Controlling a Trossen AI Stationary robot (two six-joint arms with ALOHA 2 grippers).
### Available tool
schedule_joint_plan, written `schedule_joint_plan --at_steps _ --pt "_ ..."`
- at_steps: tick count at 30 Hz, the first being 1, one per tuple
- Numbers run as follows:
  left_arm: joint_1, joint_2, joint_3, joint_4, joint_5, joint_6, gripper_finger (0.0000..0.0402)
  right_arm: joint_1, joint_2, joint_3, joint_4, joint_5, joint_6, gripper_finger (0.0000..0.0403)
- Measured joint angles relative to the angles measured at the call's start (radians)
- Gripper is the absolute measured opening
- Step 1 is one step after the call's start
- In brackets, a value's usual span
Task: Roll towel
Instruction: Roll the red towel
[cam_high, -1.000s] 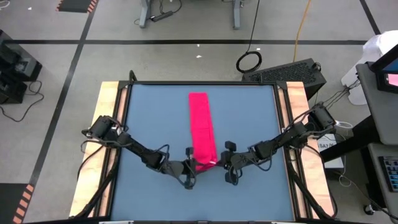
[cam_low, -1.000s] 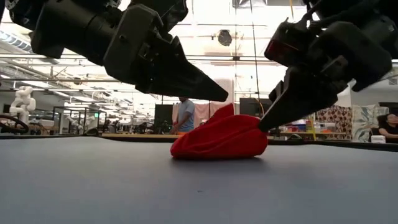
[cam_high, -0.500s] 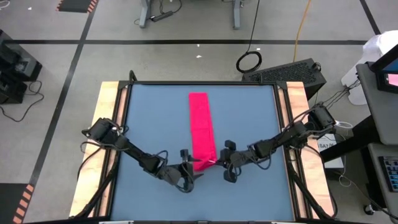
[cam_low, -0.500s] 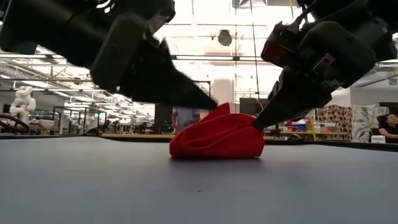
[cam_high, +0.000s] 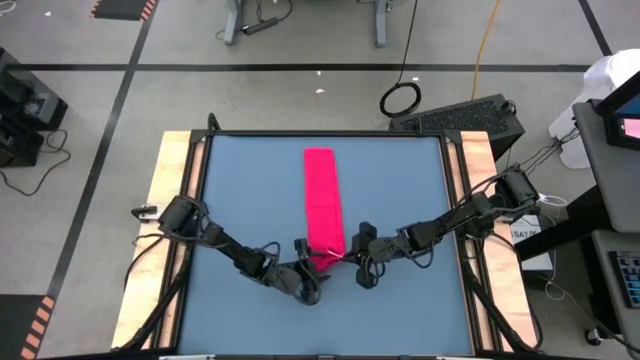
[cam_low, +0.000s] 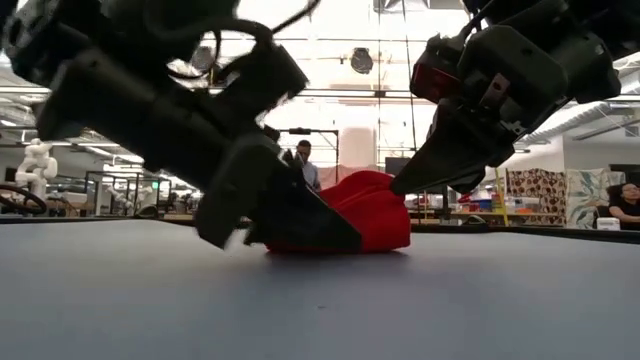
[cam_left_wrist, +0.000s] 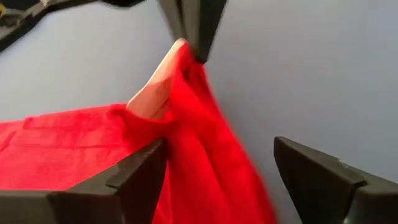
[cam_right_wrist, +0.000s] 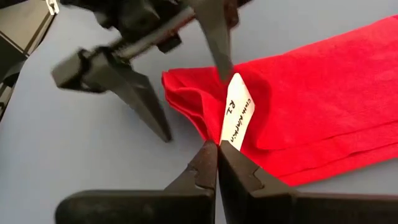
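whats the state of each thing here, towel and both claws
towel: long folded strip flat on the table, near end bunched up and lifted
white tag: sticking up at the bunched end
left claw: open, fingers straddling the bunched end
right claw: shut on the towel by the tag

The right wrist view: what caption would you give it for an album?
Right gripper pinches the red towel by its white tag, while the left gripper stands open at the towel's folded end.

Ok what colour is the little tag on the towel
White with dark handwriting; the tag on the red towel shows best in the right wrist view.
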Motion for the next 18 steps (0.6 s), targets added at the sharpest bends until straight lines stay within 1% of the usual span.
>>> schedule_joint_plan --at_steps 2,4,6,10,12,13,14,18 --pt "0.008 0.008 0.004 -0.005 -0.001 -0.003 0.0276 0.000 0.000 0.000 0.000 0.000 0.003 0.0000" --pt "0.007 0.008 0.005 -0.002 -0.007 0.014 0.0241 0.000 0.000 0.000 0.000 0.000 0.006 0.0000" --pt "0.005 0.008 0.006 0.002 -0.007 0.021 0.0196 0.000 0.000 0.000 0.000 0.000 0.004 0.0000" --pt "0.005 0.002 0.007 0.006 0.000 0.022 0.0087 0.000 0.000 0.000 0.000 0.001 -0.044 0.0002" --pt "0.006 0.002 0.007 0.014 0.015 0.022 0.0035 0.010 0.000 0.000 -0.001 0.008 -0.085 0.0011" --pt "0.005 0.002 0.007 0.022 0.027 0.022 0.0019 0.017 0.000 0.000 -0.001 0.015 -0.108 0.0020" --pt "0.005 0.002 0.007 0.034 0.037 0.020 0.0013 0.026 0.000 0.000 -0.001 0.016 -0.142 0.0030" --pt "0.008 0.002 0.007 0.055 0.081 0.022 0.0018 0.072 -0.017 0.000 -0.041 0.013 -0.326 0.0093"
